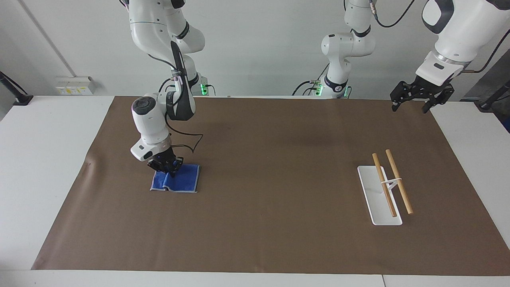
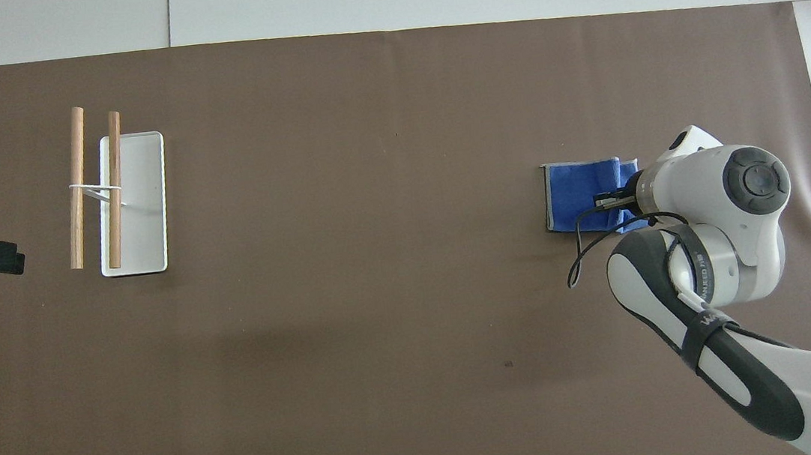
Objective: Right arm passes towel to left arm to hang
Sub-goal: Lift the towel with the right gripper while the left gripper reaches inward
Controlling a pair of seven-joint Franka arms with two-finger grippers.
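The blue towel (image 1: 177, 181) lies on the brown mat (image 1: 263, 223) near the right arm's end of the table. It is bunched up, with its top edge pulled together. The right gripper (image 1: 165, 165) is down on the middle of the towel, and its fingers are pinched tight on the cloth. The right arm (image 1: 153, 123) bends down over it.

Toward the left arm's end stands a white tray (image 1: 372, 199) with a small rack of two wooden rods (image 1: 392, 181) raised above it.

The left gripper (image 1: 412, 101) hangs in the air over the mat's corner by its own base, fingers spread wide, waiting. The table (image 1: 44, 159) around the mat is white. The wall (image 1: 259, 44) is pale and plain.
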